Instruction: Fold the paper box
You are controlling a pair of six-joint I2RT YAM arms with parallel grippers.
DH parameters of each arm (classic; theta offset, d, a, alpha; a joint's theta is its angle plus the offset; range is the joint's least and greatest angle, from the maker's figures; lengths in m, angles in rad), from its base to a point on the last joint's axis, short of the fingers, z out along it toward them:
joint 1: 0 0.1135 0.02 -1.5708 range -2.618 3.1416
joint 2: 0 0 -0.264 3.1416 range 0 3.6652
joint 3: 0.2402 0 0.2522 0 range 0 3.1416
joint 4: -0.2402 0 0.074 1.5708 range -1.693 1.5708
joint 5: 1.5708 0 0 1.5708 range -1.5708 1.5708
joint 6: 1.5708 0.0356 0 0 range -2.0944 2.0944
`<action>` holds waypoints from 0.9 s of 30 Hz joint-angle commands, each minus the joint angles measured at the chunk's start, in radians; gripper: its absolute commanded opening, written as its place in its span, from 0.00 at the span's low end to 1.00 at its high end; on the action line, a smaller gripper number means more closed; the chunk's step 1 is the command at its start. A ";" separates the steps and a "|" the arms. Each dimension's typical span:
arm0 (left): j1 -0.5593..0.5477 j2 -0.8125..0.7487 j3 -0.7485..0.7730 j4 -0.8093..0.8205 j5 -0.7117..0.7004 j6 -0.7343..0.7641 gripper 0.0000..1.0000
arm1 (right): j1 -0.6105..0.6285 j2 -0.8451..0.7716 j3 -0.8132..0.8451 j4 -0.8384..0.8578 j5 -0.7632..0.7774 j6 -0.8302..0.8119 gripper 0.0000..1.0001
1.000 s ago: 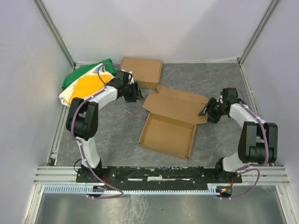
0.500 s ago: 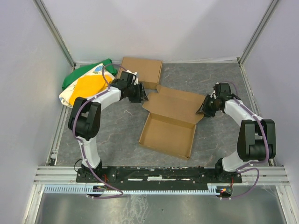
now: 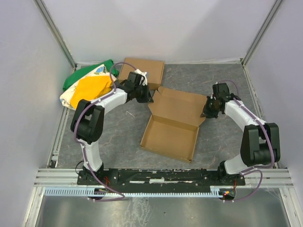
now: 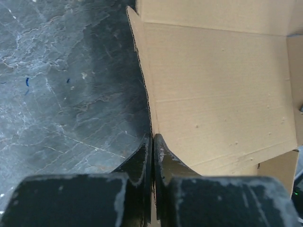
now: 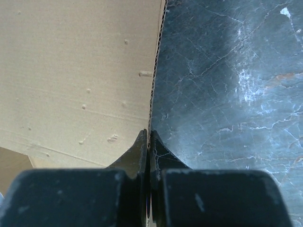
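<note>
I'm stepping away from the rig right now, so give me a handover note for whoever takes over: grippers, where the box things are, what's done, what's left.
Left gripper: shut on the left edge of the paper box lid.
Right gripper: shut on the lid's right edge.
Paper box: mid-table, tray nearest the arms, lid open behind it.
Done: tray walls stand up.
Left: probably swing the lid over the tray and tuck it shut.
Not involved: finished cardboard box and green and yellow bag, far left.
</note>
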 commanded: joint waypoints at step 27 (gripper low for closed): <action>-0.375 -0.786 -0.745 0.524 -0.866 0.006 0.08 | 0.323 -0.510 -0.610 1.041 0.379 -0.259 0.02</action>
